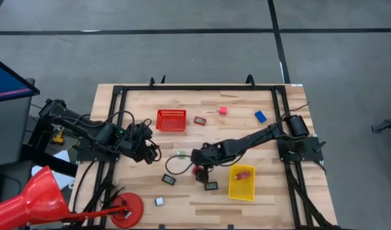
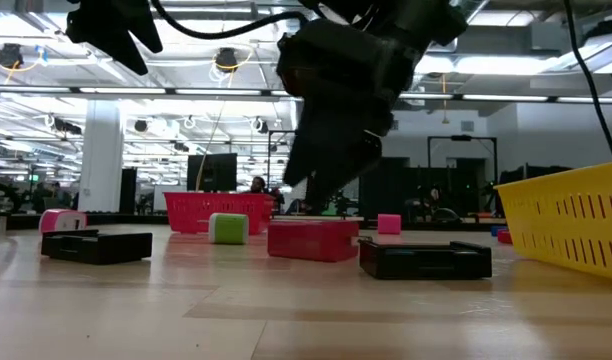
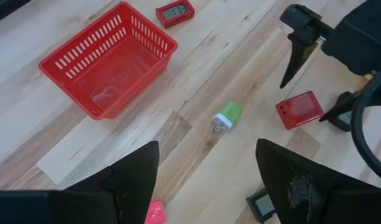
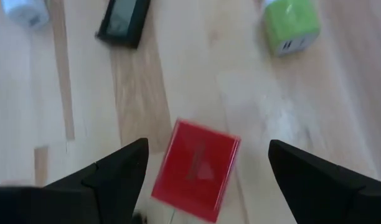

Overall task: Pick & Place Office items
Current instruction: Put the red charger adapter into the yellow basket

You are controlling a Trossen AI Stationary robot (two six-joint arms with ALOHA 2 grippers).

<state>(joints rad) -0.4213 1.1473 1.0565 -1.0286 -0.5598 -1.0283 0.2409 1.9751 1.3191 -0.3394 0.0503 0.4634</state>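
The right gripper (image 4: 203, 180) is hanging with fingers spread wide right over the red block (image 4: 195, 168), which is lying flat on the desk just beside a black timer.

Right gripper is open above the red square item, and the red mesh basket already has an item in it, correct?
Not quite. The red mesh basket is empty, as the left wrist view shows. The rest holds: the right gripper is open above the red square item.
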